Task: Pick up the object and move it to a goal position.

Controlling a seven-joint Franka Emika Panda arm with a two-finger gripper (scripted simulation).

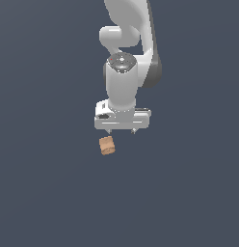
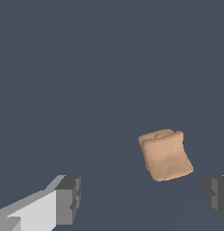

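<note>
The white gripper (image 1: 121, 131) is being held spread wide, with nothing between its dark fingertips (image 2: 68, 198). The tan-orange object (image 1: 107, 145) is being left lying on the dark grey bench (image 1: 44, 193), just below the gripper and slightly toward the exterior view's left, apart from both fingertips.

Wide-spread fingers (image 2: 68, 198) flanking open space; only the lump (image 2: 165, 154) lying between them, off-centre, nothing else near.
</note>
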